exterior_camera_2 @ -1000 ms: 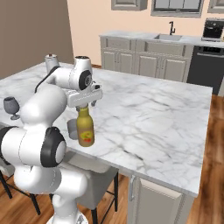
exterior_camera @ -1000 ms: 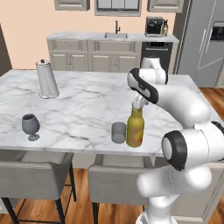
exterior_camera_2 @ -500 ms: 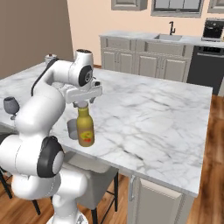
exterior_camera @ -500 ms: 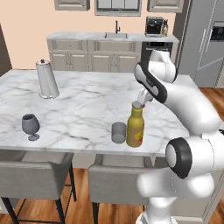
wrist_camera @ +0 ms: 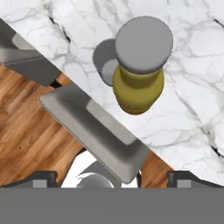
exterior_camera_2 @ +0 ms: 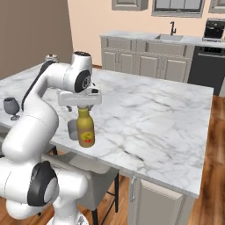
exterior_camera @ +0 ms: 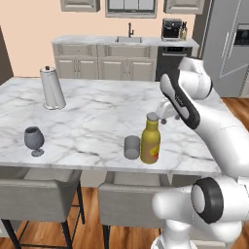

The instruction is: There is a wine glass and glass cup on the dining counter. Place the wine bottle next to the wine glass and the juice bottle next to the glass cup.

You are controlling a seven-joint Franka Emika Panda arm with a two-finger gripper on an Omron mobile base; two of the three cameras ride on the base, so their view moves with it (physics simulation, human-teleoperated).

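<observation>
Landmark for these notes: the juice bottle (exterior_camera: 150,140), standing upright near the front edge of the dining counter (exterior_camera: 97,112).

Far to the left of the juice bottle, close to the same front edge, the wine glass (exterior_camera: 34,140) stands alone on its foot. No dark bottle stands beside it, so that half of the task looks not yet done.

Behind and well left of the juice bottle, toward the far side of the island, a paper towel roll on its holder (exterior_camera: 52,88) stands upright (not part of the job, and out of the working lane).

Just left of the juice bottle, nearly touching it, sits the glass cup (exterior_camera: 131,147). From the hand view the cup (wrist_camera: 106,62) peeks out from behind the bottle's shoulder; whether they touch I cannot tell. The pairing reads as deliberate: bottle set right by its cup, as the task asks.

Off to the right of the juice bottle's grey cap hangs the gripper (exterior_camera_2: 80,100), jaws spread wide and holding nothing; in the hand view the cap (wrist_camera: 143,43) sits clear of both fingertips (wrist_camera: 41,176). Judgement: the juice bottle is placed and let go.

Below the counter edge in front of the juice bottle, a grey stool (exterior_camera: 129,194).
</observation>
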